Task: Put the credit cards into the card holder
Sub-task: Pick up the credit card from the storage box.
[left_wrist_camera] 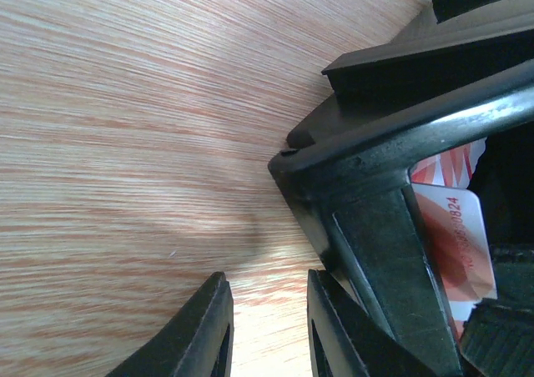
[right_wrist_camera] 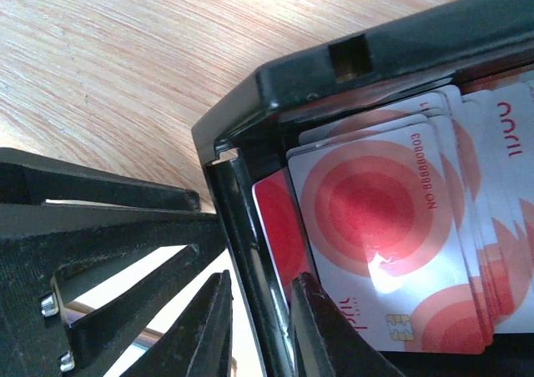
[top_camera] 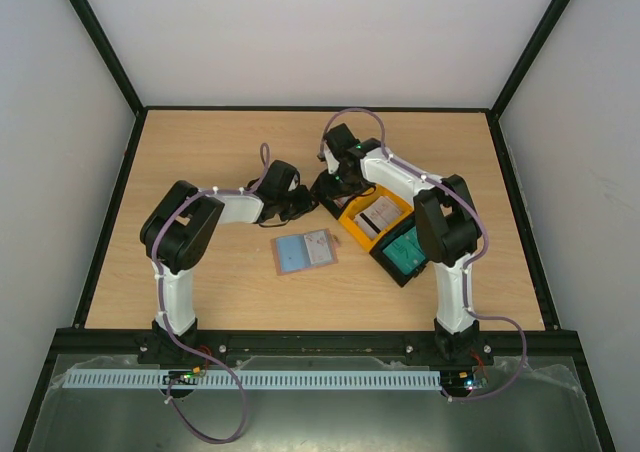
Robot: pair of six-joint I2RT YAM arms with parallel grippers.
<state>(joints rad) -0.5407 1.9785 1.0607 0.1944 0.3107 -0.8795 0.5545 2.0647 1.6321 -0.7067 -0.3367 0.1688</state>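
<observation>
The card holder (top_camera: pixel 303 252) lies open on the table, blue-grey faces up, with a whitish card on its right half. White credit cards (right_wrist_camera: pixel 375 227) with red rings are stacked in a black tray (right_wrist_camera: pixel 375 52). My right gripper (right_wrist_camera: pixel 263 277) is open and straddles that tray's side wall, one finger outside and one inside beside the cards. My left gripper (left_wrist_camera: pixel 267 277) is open over bare wood, with its right finger close against the same black tray (left_wrist_camera: pixel 400 135). A red-marked card (left_wrist_camera: pixel 455 235) shows inside the tray. In the top view both grippers (top_camera: pixel 300 207) (top_camera: pixel 330 184) meet behind the holder.
A yellow tray (top_camera: pixel 352 222) with white cards stands right of the holder. A black tray (top_camera: pixel 395 270) with teal cards (top_camera: pixel 405 250) sits beside it, under the right arm's elbow. Dark frame rails border the table.
</observation>
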